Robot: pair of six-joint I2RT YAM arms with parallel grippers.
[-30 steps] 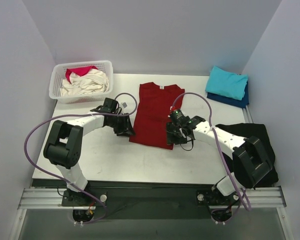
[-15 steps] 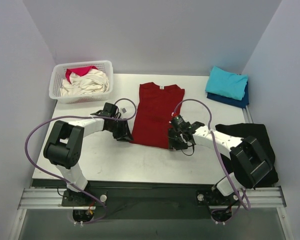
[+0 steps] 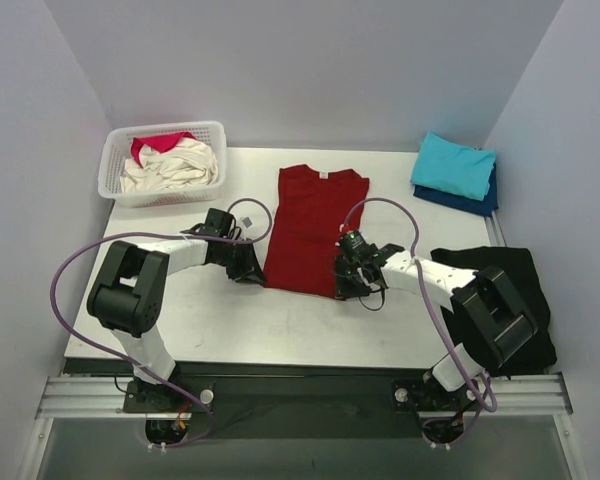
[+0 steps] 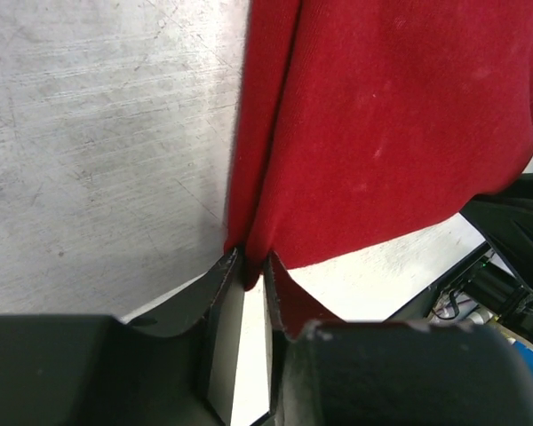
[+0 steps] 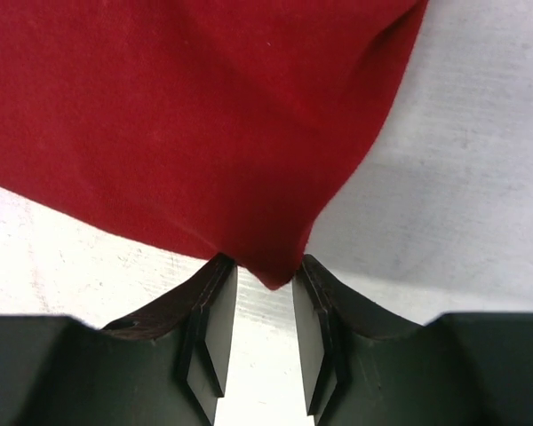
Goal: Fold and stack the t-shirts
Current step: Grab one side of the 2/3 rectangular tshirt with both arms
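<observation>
A: What is counted on the table [image 3: 230, 325], from the near edge outward?

B: Two arms are seen, each ending in one gripper. One black cloth [image 3: 508, 262] is bunched at the near right edge. Five shirts are counted. One dark red shirt [image 3: 310, 225] is spread flat in the middle, collar toward the back wall. The other four are found at the far end.

A: And what is held in containers?

B: One white basket [image 3: 108, 186] is set at the far left corner. Two shirts are heaped in it, a cream shirt [image 3: 175, 166] in front and a pink-red shirt [image 3: 156, 144] behind it. At the far right corner no container is used: a folded turquoise shirt [image 3: 456, 165] is stacked on a folded navy shirt [image 3: 462, 203].

A: Where is the dark red shirt placed relative to the jaws?

B: Its near hem is met at both corners. At the left gripper [image 4: 248, 263] the near left corner is tucked between the fingertips, and only a narrow gap is left there. At the right gripper [image 5: 265, 269] the near right corner is dipped between the tips, which are set wider apart.

A: Is the cloth clamped?

B: That cannot be told for either gripper. Cloth is touched by the tips on each side, but a firm pinch is not shown.
</observation>
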